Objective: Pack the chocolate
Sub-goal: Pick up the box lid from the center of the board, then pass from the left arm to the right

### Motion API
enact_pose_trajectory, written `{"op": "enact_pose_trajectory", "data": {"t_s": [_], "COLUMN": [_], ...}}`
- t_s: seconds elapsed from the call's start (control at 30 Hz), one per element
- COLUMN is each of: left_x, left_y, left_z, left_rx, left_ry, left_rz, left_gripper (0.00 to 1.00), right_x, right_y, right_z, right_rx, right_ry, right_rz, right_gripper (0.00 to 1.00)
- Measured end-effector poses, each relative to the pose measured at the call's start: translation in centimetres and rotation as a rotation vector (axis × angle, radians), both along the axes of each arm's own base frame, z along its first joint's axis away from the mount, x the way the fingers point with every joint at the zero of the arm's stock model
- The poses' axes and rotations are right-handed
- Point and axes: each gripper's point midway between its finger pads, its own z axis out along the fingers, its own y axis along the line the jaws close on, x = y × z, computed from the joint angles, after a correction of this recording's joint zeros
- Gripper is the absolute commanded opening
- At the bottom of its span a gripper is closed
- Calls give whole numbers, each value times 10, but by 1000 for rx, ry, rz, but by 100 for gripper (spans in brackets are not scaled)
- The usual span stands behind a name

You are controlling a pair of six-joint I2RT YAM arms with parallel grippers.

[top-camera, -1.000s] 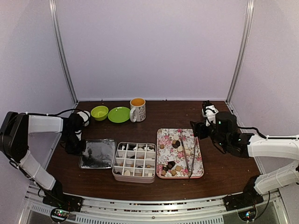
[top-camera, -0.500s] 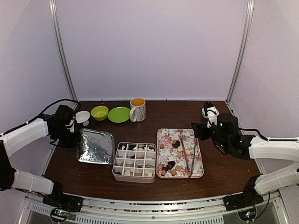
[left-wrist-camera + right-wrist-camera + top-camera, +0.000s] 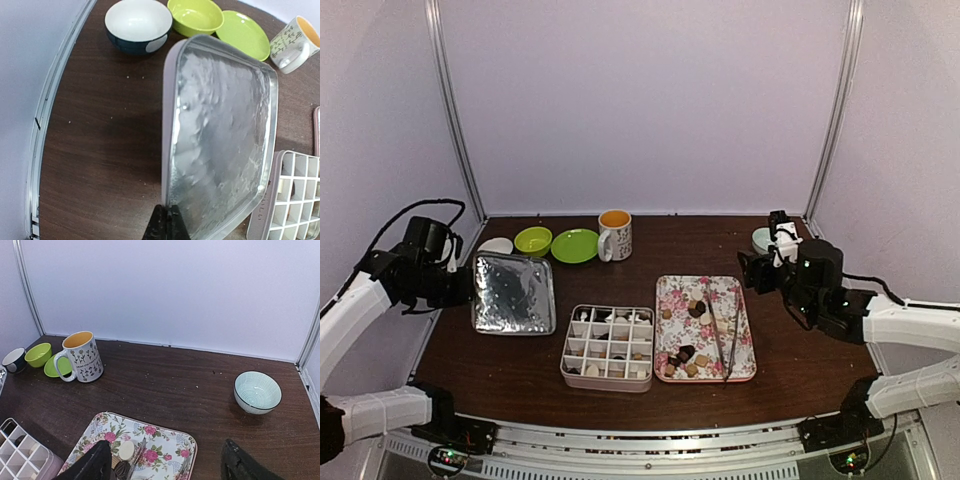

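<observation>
Fingertips of the left gripper (image 3: 166, 226) were pressed together on the rim of a silver lid (image 3: 220, 135), which stretched away from them, tilted above the table (image 3: 100, 150). Past the lid's far end stood a white bowl (image 3: 138, 22) and a green bowl (image 3: 196, 15). The right gripper (image 3: 165, 467) hung spread and empty; the chocolate (image 3: 125, 450) lay just ahead of it on a floral tray (image 3: 160, 442) beside tongs (image 3: 725, 340), with more pieces in a divided box (image 3: 20, 455) off to its left

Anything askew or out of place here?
The silver lid is tilted, one edge raised, pinched at its rim by the shut left gripper, left of the compartment box. Nothing else stands out.
</observation>
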Motion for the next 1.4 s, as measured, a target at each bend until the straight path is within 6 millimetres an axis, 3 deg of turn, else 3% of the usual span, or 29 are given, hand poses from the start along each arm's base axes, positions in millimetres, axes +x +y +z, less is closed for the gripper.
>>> {"op": "enact_pose_trajectory", "data": {"t_s": [0.3,0.57,0.67,0.87,1.03,1.17,1.4], "left_x": [-6,-11,-10,-5,-6,-5,-6], "left_y": [-7,-37,-54,-84,-98,-106,-115], "left_z": [35,68,72,66,64,71,75], "left_rx": [-56,-199,-272,-406,-484,-523,-555], "left_ry": [-129,-256,-277,-273,-273,-295,-295], "left_rz": [-41,-173,-247,-363,-413,-448,-493], "left_gripper": [0,0,0,0,0,0,0], "right_x": [-5,-5,-9,-24,-41,-45,-48], "right_y": [-14,-30,-21,18,37,45,43], "right_z": [22,8,11,42,34,29,45], "right_rx": [14,-17,-7,70,83,93,103], "right_ry": [-50,22,67,98,157,190,144], "right_rz": [-20,-40,27,252,391,434,441], "right_gripper": [76,76,75,74,72,76,82]}}
